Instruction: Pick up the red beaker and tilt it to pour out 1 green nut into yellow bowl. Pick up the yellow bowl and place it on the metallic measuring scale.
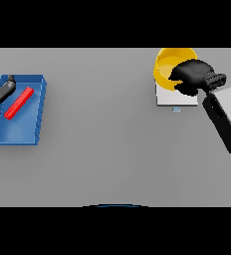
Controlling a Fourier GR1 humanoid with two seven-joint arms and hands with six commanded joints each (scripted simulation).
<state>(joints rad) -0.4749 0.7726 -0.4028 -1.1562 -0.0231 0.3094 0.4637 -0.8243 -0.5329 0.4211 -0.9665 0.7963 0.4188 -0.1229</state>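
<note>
So the right hand [193, 75] is wrapped over the near rim of the yellow bowl [168, 63], fingers curled round the edge, so it's got a proper hold on it. The bowl is sitting over the far part of the metallic measuring scale [175, 98], which shows as a pale square plate with a little blue display tab on its near edge. I can't tell if the bowl is fully resting on the plate or a touch above it, and the hand blocks the inside, so no idea whether a green nut is in there.

My read: this is the placing step, nearly finished. To do it well I'd keep the bowl level, get it centred on the plate instead of hanging off the far side, then let go gently so it doesn't skid.

Way over on the other side, the left hand [3, 90] is at the far left corner of a blue tray [41, 107], and a long red thing, presumably the red beaker [19, 103], lies flat in the tray. Fingers there, can't tell.

The grey table [102, 144] is plain and flat. Nothing of the room shows.
</note>
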